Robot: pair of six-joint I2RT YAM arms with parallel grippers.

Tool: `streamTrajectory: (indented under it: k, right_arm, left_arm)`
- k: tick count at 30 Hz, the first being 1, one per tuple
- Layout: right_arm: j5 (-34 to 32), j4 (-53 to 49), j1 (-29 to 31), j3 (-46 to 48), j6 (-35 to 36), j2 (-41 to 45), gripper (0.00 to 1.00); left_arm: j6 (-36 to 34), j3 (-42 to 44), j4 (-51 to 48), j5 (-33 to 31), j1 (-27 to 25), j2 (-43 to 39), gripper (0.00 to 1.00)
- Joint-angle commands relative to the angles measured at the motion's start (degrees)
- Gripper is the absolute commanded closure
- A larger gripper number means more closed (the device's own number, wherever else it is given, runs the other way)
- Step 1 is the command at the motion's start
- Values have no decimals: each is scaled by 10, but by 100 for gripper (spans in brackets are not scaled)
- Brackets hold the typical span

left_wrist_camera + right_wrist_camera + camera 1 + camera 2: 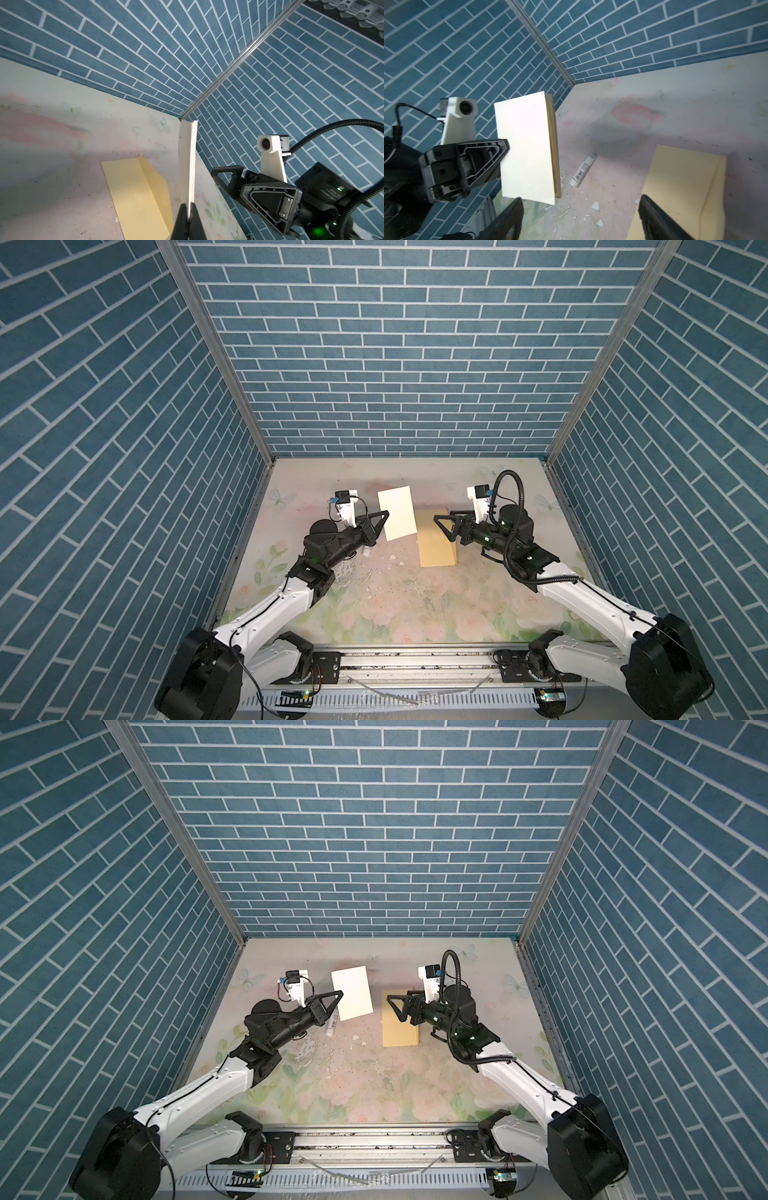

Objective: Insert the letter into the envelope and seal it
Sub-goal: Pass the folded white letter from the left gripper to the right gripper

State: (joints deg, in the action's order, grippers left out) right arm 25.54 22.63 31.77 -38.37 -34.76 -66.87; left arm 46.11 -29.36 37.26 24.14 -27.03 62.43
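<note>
The letter (397,512) (352,992) is a pale folded sheet held upright above the table, with my left gripper (384,516) (340,995) shut on the middle of its left edge. The left wrist view shows the letter (187,162) edge-on, pinched between the gripper (188,205). The yellow envelope (434,547) (395,1031) (133,187) (675,187) lies flat on the table with its flap raised along its right side. My right gripper (442,516) (397,996) (580,199) hovers open over the envelope's far end, holding nothing, a short gap right of the letter (525,145).
A white tube with a barcode (583,170) (332,1027) lies on the floral table under the letter. Small white paper scraps (595,205) are scattered beside the envelope. Blue brick walls enclose the table on three sides.
</note>
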Motion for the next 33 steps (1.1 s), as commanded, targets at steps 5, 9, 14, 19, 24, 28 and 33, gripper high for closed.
streamTrajectory:
  k: [5, 9, 14, 19, 24, 28, 33]
  right_arm:
    - [75, 139, 15, -15, -80, -71, 11]
    - [86, 161, 31, -37, -92, -101, 10]
    - [92, 183, 41, -59, -101, -133, 9]
    - [104, 224, 42, -69, -125, -158, 12]
    - [116, 230, 43, -72, -136, -160, 26]
    - [113, 242, 43, -65, -141, -151, 40]
    - [119, 267, 43, -60, -159, -150, 50]
  left_arm:
    - [38, -16, 66, 23, -9, 6, 100]
    - [46, -17, 86, 26, -12, 16, 100]
    - [54, -20, 99, 31, -15, 28, 100]
    - [54, -24, 98, 28, -16, 32, 100]
    - [52, -23, 104, 27, -17, 35, 100]
    - [51, -27, 106, 30, -17, 43, 100]
    - [51, -26, 106, 29, -18, 44, 100]
